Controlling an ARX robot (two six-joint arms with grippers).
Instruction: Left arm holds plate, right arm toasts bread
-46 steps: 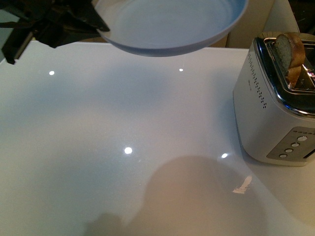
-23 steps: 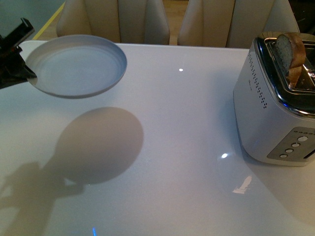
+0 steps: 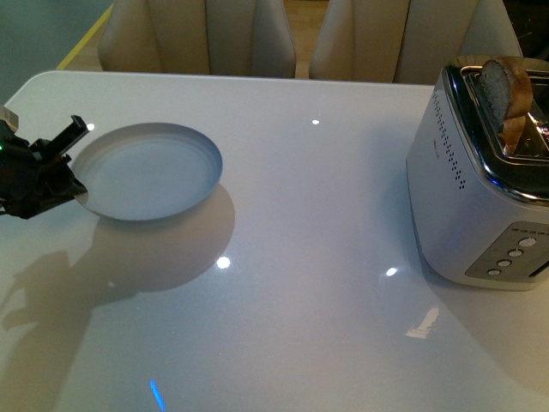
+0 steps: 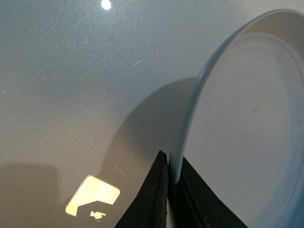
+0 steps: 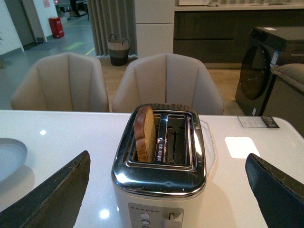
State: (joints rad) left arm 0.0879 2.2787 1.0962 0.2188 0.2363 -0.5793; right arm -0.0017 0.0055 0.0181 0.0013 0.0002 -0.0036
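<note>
Left gripper (image 3: 67,172) at the left edge of the table (image 3: 326,257), jaws clamped on the left rim of the plate (image 3: 150,172). The plate is round, pale grey-blue and shallow, and sits low over the white top. Far right, the brown-crusted bread (image 3: 502,81) stands upright in a slot of the toaster (image 3: 467,189). Right gripper (image 5: 167,156) jaws are wide apart and clear of the toaster.

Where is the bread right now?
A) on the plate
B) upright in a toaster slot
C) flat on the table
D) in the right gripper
B: the bread stands upright in one slot of the toaster; the plate is bare and the right gripper is open, holding nothing.
</note>
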